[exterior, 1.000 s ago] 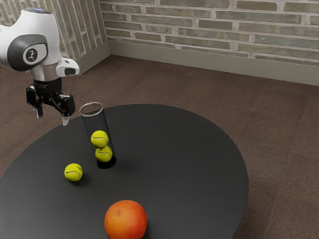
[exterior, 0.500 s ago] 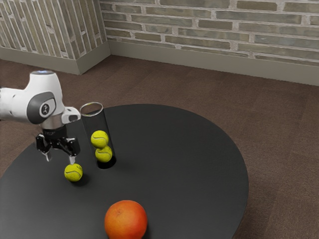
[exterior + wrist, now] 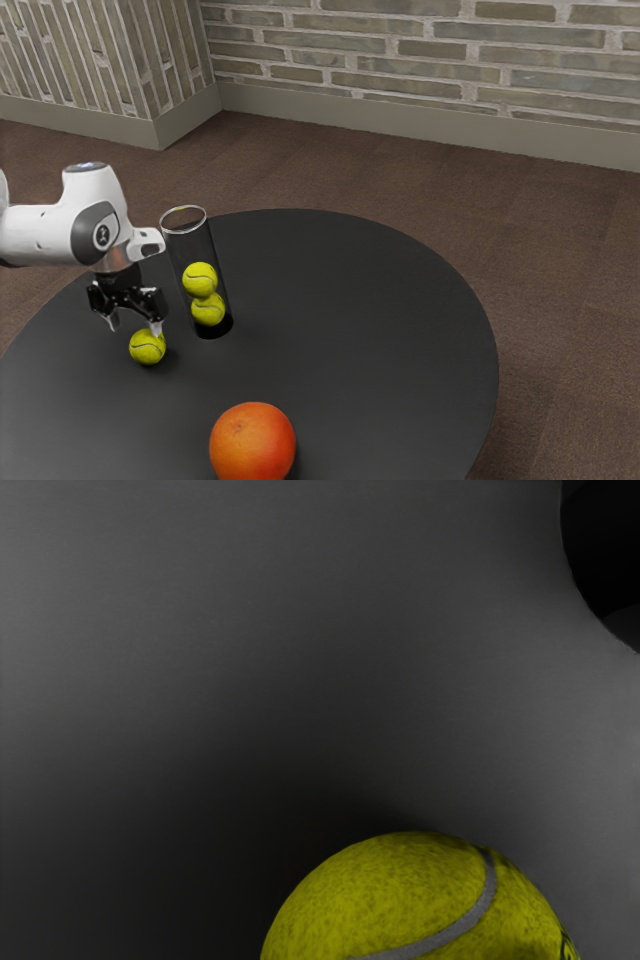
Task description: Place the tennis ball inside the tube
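Pale-tipped black fingers [image 3: 156, 328] apart abv round yellow felt tennis ball [image 3: 147, 350] | exterior view's left | ctr first, lower straight, squeeze evenly

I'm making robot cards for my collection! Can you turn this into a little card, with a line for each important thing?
gripper: open, low over the loose ball
loose ball: yellow, on the table, outside the tube
tube: clear, standing upright
balls inside: two, one above the other
orange: on the table
table: black, rounded edge
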Robot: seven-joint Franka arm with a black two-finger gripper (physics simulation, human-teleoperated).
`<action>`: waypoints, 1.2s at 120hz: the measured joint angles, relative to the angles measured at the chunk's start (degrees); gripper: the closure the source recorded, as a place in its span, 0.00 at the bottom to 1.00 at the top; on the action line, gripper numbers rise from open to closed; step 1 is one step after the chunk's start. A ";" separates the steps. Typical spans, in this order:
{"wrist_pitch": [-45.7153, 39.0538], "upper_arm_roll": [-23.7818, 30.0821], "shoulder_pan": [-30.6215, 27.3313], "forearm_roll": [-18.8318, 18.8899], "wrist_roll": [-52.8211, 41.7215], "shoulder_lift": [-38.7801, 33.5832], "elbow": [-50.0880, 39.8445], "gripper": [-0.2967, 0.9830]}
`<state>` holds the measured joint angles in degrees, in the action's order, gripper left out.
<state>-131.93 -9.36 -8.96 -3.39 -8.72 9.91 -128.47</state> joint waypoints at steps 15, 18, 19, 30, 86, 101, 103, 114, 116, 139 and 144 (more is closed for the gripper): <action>-0.39 0.07 0.11 -2.92 -0.19 -0.02 -0.59 0.23; -0.47 0.08 0.16 -3.34 -0.09 0.04 -0.73 0.23; -0.51 0.08 0.17 -3.47 -0.08 0.07 -0.77 0.23; -0.93 0.18 0.17 -4.46 -0.32 0.86 -0.99 0.23; -1.87 0.74 -0.31 -8.09 -3.67 3.25 -0.87 0.32; -1.70 0.74 -0.29 -8.07 -3.48 3.21 -0.89 0.40; -1.67 0.74 -0.29 -8.04 -3.45 3.21 -0.88 0.41; -1.58 0.74 -0.29 -7.92 -3.37 3.19 -0.87 0.44; -1.57 0.74 -0.29 -7.90 -3.35 3.19 -0.87 0.44; -0.09 0.67 -0.05 -4.02 -1.32 0.34 -1.22 0.47; 1.00 0.70 0.00 -2.78 -1.14 -1.72 -1.29 0.47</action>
<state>-130.93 -8.66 -8.97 -6.17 -9.87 8.19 -129.75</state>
